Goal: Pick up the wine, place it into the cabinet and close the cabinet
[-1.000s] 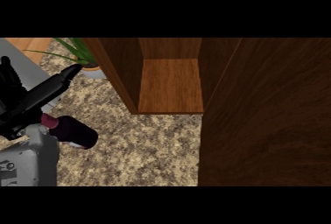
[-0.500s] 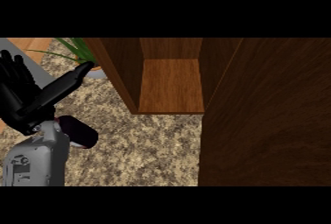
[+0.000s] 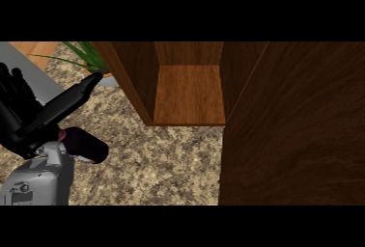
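The wine bottle (image 3: pixel 87 145), dark magenta with a black end, stands on the speckled counter (image 3: pixel 160 159) at the left. My left hand (image 3: pixel 27 118) is right above and beside it, open, with fingers straight up and the thumb stretched toward the cabinet. The wrist and grey forearm (image 3: pixel 39 181) cover the bottle's left part. I cannot tell whether the hand touches it. The wooden cabinet (image 3: pixel 189 94) stands open in the middle, showing a bare shelf. My right hand does not show.
The cabinet's dark door (image 3: pixel 292 125) fills the right side, swung open over the counter. A green potted plant (image 3: pixel 87 54) stands at the back left, beside the cabinet's left wall (image 3: pixel 128 82).
My left hand has shifted toward the cabinet, its forearm now covering more of the bottle. The bottle has stayed where it was.
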